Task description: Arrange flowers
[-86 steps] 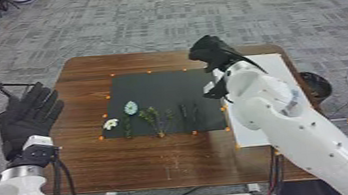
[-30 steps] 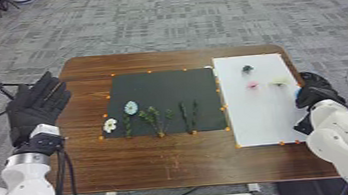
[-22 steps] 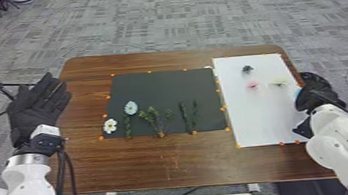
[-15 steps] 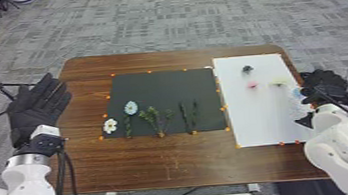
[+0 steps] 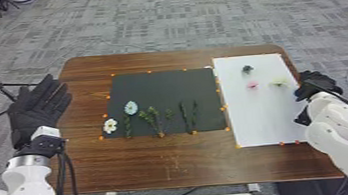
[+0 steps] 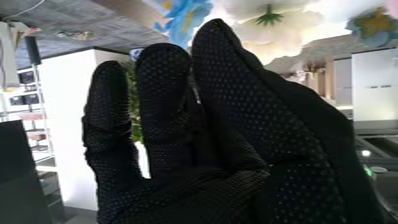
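Flowers (image 5: 253, 85) lie toward twelve o'clock on the white board (image 5: 261, 116), probably spaced for composition; our right hand (image 5: 316, 82), at three o'clock, is unclenched beside a blue bloom (image 6: 188, 19), presumably sparing its petals.

One black mat (image 5: 156, 84) is holding one blue flower (image 5: 131, 108), one white flower (image 5: 110, 125) and two dark stems (image 5: 194, 116). One white board (image 5: 261, 121) is holding one pink flower (image 5: 253, 85) and one pale flower (image 5: 279, 82).
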`<state>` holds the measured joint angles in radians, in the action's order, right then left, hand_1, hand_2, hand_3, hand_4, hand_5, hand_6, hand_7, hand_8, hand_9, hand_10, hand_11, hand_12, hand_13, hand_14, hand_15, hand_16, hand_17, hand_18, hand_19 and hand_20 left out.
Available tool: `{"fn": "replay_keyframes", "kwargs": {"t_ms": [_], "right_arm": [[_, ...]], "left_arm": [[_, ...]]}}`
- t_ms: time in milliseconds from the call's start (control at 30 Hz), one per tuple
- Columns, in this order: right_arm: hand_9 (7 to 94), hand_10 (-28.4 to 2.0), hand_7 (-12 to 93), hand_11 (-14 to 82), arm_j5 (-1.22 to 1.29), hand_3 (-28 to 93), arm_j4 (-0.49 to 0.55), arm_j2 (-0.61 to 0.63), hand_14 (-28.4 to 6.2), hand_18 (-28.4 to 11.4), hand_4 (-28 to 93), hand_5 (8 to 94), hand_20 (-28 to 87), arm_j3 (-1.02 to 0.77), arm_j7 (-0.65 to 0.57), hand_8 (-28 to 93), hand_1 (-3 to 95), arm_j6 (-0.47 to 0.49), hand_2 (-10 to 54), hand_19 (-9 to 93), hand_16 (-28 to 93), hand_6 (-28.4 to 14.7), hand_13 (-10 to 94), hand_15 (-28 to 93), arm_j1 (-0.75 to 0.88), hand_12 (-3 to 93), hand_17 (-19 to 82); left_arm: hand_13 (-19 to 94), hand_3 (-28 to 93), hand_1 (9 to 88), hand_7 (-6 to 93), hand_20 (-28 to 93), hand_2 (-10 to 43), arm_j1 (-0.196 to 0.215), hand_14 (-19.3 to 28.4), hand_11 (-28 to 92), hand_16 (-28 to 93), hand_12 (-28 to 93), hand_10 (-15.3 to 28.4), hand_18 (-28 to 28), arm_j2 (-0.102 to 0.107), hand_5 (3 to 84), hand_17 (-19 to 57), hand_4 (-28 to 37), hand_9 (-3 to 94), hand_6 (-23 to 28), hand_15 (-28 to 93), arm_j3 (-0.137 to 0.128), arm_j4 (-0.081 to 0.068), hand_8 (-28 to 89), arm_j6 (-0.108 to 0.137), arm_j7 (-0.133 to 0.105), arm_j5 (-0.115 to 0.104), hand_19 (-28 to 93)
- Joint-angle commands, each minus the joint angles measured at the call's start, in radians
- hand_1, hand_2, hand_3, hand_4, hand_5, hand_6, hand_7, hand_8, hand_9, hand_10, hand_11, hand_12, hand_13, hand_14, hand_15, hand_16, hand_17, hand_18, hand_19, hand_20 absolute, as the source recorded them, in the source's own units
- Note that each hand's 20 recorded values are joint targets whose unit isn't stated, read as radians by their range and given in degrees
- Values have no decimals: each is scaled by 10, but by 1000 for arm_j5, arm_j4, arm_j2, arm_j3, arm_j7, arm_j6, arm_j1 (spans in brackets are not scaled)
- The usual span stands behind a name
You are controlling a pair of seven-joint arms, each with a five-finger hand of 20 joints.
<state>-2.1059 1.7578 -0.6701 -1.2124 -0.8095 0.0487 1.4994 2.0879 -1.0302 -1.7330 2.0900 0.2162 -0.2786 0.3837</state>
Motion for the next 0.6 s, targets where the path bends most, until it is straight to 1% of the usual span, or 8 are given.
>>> {"fn": "replay_keyframes", "kwargs": {"t_ms": [33, 167, 267, 300, 333, 467, 567, 600], "right_arm": [[404, -133, 77, 94, 50, 751, -45, 22, -59, -210, -282, 427, 366, 13, 2, -109, 590, 76, -95, 750, 406, -87, 598, 637, -39, 99, 285], [406, -131, 80, 97, 52, 747, -72, 25, -59, -208, -282, 429, 364, 39, 30, -107, 593, 64, -95, 748, 402, -83, 597, 640, -43, 95, 283], [421, -123, 87, 102, 51, 742, -90, 28, -57, -206, -282, 437, 363, 72, 27, -109, 601, 15, -95, 746, 398, -76, 603, 639, -54, 95, 285], [429, -123, 89, 104, 57, 737, -90, 28, -56, -205, -282, 441, 362, 75, 28, -110, 603, 11, -95, 745, 398, -73, 606, 638, -55, 96, 287], [437, -123, 92, 107, 52, 735, -90, 28, -56, -205, -282, 447, 362, 78, 29, -111, 602, 15, -95, 745, 398, -70, 609, 636, -56, 96, 289], [489, -117, 111, 116, 20, 716, -99, 30, -51, -203, -282, 475, 363, 104, 46, -117, 603, -3, -95, 746, 397, -55, 628, 621, -65, 105, 296], [557, -107, 121, 133, -9, 703, -111, 31, -40, -202, -282, 518, 369, 127, 42, -122, 612, -34, -95, 750, 404, -37, 645, 605, -72, 127, 304], [579, -110, 126, 150, -8, 700, -115, 30, -36, -201, -283, 537, 373, 132, 45, -123, 615, -52, -95, 752, 409, -33, 650, 606, -74, 139, 307]], "left_arm": [[254, 712, 239, 94, 99, 190, 14, 150, 200, -52, 93, 148, 155, -4, 452, -63, -283, 342, 94, 254, 1, 5, -79, -7, 7, 5, 374], [254, 712, 239, 94, 100, 190, 14, 150, 200, -52, 93, 148, 155, -1, 453, -63, -283, 342, 94, 254, -1, 5, -79, -3, 6, 3, 374], [255, 712, 238, 96, 100, 190, 13, 151, 203, -51, 94, 150, 155, 0, 453, -64, -283, 344, 94, 256, 10, 12, -79, 29, -10, -12, 374], [257, 713, 239, 97, 101, 189, 13, 151, 205, -50, 95, 152, 155, -3, 455, -63, -283, 346, 95, 258, 9, 11, -78, 19, -9, -14, 375], [259, 714, 241, 99, 102, 188, 20, 152, 207, -49, 96, 152, 156, -2, 456, -64, -283, 348, 95, 261, 7, 14, -78, 17, -11, -16, 377], [260, 716, 243, 102, 103, 187, 20, 154, 211, -50, 97, 152, 156, 0, 458, -65, -283, 350, 97, 272, 8, 15, -79, 22, -15, -17, 380], [261, 717, 245, 102, 103, 185, 18, 154, 212, -52, 97, 152, 156, -1, 459, -65, -283, 350, 97, 274, 9, 14, -80, 21, -12, -17, 380], [262, 715, 246, 102, 103, 185, 20, 154, 212, -53, 97, 152, 156, 0, 459, -65, -283, 350, 97, 275, 9, 15, -80, 22, -13, -17, 380]]}}
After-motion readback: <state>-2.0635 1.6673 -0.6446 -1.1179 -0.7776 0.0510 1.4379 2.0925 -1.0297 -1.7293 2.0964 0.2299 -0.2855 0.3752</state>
